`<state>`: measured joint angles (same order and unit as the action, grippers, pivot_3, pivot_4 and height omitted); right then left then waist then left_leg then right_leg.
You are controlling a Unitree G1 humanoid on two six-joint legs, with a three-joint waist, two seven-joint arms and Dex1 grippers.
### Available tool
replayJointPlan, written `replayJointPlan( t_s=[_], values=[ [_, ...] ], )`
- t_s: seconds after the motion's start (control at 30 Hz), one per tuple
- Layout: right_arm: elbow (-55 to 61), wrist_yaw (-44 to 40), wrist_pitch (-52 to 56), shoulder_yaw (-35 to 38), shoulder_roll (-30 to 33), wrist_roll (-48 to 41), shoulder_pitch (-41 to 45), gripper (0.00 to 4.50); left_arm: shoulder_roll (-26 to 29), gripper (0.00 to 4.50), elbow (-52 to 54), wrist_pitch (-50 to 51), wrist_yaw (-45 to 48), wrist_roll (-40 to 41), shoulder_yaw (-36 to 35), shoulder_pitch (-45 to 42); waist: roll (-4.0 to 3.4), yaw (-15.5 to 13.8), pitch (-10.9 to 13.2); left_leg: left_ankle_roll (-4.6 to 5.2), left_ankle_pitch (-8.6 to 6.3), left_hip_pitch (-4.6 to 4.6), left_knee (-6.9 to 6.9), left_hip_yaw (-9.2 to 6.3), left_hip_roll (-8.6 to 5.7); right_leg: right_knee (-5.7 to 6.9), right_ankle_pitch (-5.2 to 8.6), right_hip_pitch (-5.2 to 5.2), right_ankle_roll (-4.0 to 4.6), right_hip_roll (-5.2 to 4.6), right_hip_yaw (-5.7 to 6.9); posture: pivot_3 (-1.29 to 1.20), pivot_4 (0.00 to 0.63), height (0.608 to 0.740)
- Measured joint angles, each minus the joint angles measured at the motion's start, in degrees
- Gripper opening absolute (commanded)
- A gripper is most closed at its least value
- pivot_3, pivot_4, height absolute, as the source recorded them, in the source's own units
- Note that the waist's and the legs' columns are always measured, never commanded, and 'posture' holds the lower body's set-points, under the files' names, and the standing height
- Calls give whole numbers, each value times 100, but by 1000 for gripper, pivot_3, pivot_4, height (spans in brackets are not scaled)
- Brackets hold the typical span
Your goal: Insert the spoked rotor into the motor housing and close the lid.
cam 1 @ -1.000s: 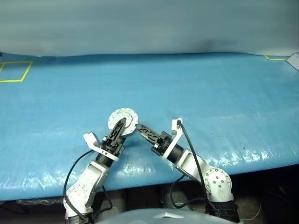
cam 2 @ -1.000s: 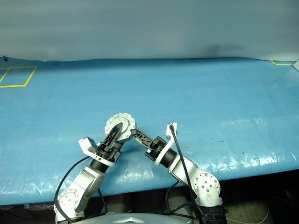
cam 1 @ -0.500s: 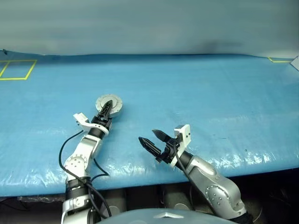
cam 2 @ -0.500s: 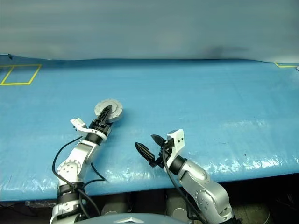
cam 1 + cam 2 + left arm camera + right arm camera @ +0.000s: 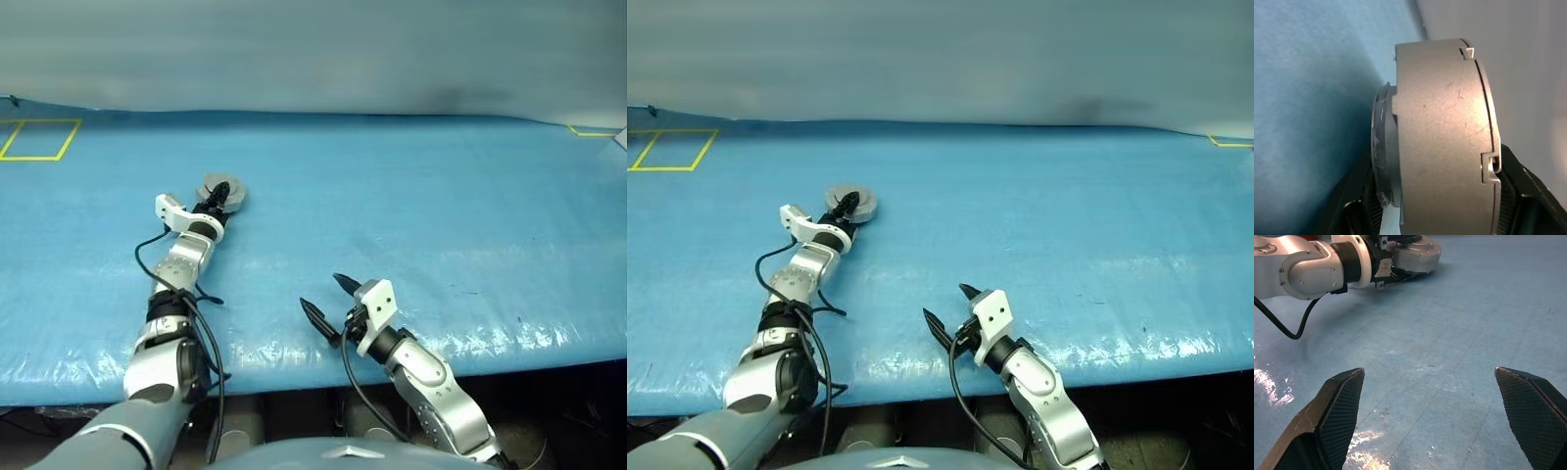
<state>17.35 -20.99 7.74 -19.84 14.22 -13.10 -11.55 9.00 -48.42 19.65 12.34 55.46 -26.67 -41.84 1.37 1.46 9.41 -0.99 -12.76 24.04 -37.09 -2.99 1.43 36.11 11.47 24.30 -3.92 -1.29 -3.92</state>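
The motor housing is a round grey metal drum held between the fingers of my left gripper, which is shut on it. It sits far out on the left part of the blue table, low at the surface. Its plain grey lid lies flat on top, closed. The spoked rotor is hidden. My right gripper hangs open and empty near the table's front edge, well apart from the housing. Its two black fingertips are spread wide.
A yellow tape square marks the table's far left back corner. A short yellow tape mark lies at the far right back. A black cable loops beside my left forearm. The table's front edge runs just below the right gripper.
My left arm has stretched forward and to the left, carrying the housing away and lowering it. The right gripper has let go of the housing, opened wide and drawn back toward the front edge.
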Motion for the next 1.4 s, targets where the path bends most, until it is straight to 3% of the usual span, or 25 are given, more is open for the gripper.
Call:
replayJointPlan(
  t_s=[0.17, 0.3, 0.4, 0.63, 0.73, 0.8, 0.97, 1.23, 1.4],
  values=[
    [-14, -27, 30, -2, -52, 108, -24, 4500, 75, 4439, -633, -115, 231, -516, -3, -487, 0, 3, 0, 0, 0, -10, 2, -1, 1, 1, -11, -8, -19, 0, 1, 0, 150, 740],
    [-14, -27, 50, -4, -93, 146, -70, 4500, 190, 4475, -651, 37, 282, -770, 1, -490, -1, 52, -1, 0, 0, -54, 1, -1, 3, 0, 2, -52, 1, 0, 0, 0, 150, 740],
    [-13, -26, 70, -9, -122, 178, -101, 4500, 288, 4475, -82, 501, 384, -795, 12, -74, -6, 117, -5, 0, 0, -64, 2, 2, 6, 3, 2, -59, 2, -2, -2, 0, 150, 740],
    [-23, -57, 148, -2, -136, 267, -65, 4500, 496, 4475, 2440, 2034, 397, -496, 42, 1733, -31, 212, -31, -1, -3, -119, 16, 20, 11, 21, 13, -90, 17, -9, -9, 0, 150, 740],
    [-56, -77, 129, 5, -120, 374, -40, 4500, 850, 4475, 4064, 2423, 784, -565, 589, 3020, -36, 239, -46, -7, -7, -139, 21, 36, 15, 35, 22, -90, 29, -13, -19, 0, 150, 740],
    [-98, -107, 82, 63, -125, 367, -37, 4500, 998, 4475, 4767, 2268, 1050, -861, 963, 3630, -42, 194, -56, -8, -7, -141, 15, 36, 15, 39, 24, -87, 31, -15, -18, 0, 150, 740],
    [-282, -113, -302, 320, -198, 366, 14, 4500, 1111, 4475, 5858, 728, 1405, -2323, 1967, 4851, -48, 134, -62, -42, -28, -142, 9, 39, 17, 21, 25, -63, 31, -26, -18, 0, 150, 740],
    [-533, 9, -769, 750, -271, 486, 29, 4500, 663, 4475, 6224, -1593, 1264, -3866, 2436, 5946, -43, 50, -63, -5, -24, -94, 28, 56, 24, 3, 24, -46, 32, -22, -15, 0, 150, 740],
    [-540, 119, -919, 918, -350, 546, 2, 4500, 568, 4475, 6204, -2355, 1137, -4387, 2528, 6072, -45, 12, -62, -3, -26, -82, 27, 59, 24, 1, 25, -35, 31, -21, -15, 0, 150, 740]
  ],
)
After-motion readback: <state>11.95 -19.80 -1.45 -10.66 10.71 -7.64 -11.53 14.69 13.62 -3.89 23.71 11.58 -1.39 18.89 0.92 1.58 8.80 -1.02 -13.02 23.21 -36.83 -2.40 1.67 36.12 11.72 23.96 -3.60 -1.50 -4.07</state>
